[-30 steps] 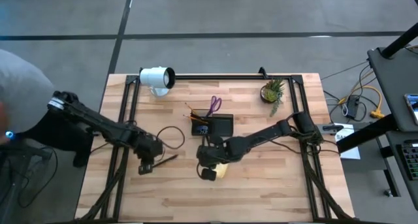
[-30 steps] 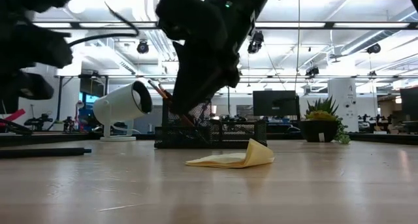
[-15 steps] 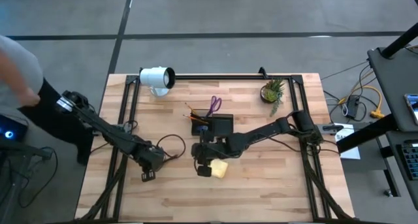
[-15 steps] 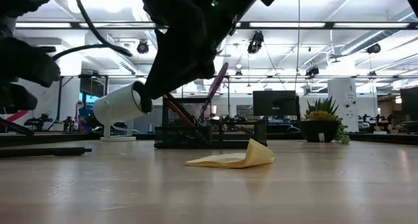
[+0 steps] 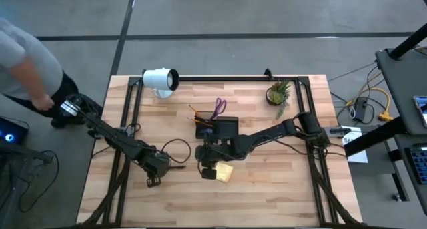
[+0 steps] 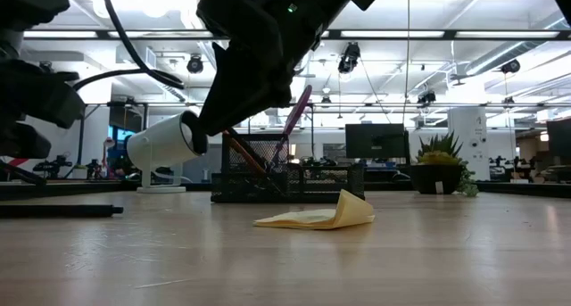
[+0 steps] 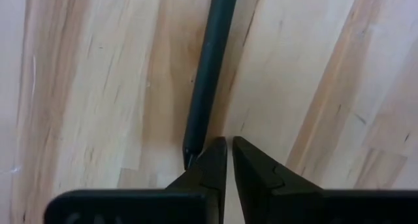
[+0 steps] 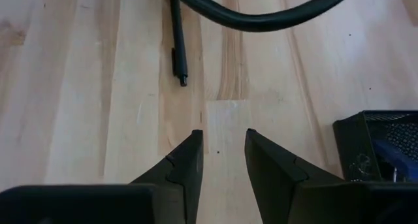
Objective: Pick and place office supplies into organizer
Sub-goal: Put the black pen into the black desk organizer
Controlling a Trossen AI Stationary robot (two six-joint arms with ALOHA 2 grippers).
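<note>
A dark pen (image 7: 208, 67) lies flat on the wood, seen as a thin line (image 5: 177, 166) just right of my left gripper (image 5: 153, 179). That gripper (image 7: 228, 144) is shut, its tips right beside the pen's pointed end. My right gripper (image 5: 207, 169) hovers open (image 8: 222, 136) over bare wood, next to the yellow sticky-note pad (image 5: 224, 172), which lies with one edge curled up (image 6: 317, 218). The dark organizer (image 5: 217, 129) stands behind them. Purple scissors (image 5: 219, 109) and orange pencils (image 5: 196, 113) stick out of its taller compartment. My left gripper comes from above with shut fingers beside the dark pen's pointed end (image 7: 190, 153). Whether the outer side of one finger (image 7: 212, 160) touches that end, I cannot tell. The pen lies flat on the table.
A white cylindrical lamp (image 5: 160, 80) lies at the far left and a small potted plant (image 5: 278, 93) stands at the far right. A black cable (image 5: 175, 145) loops over the wood by the left arm. A person (image 5: 30, 65) stands off the table's left edge.
My left gripper has moved a little toward the near edge and down beside the pen. My right gripper has shifted toward the table's left, risen and tipped, and now stands off the sticky pad's left side. The person at the left has moved.
</note>
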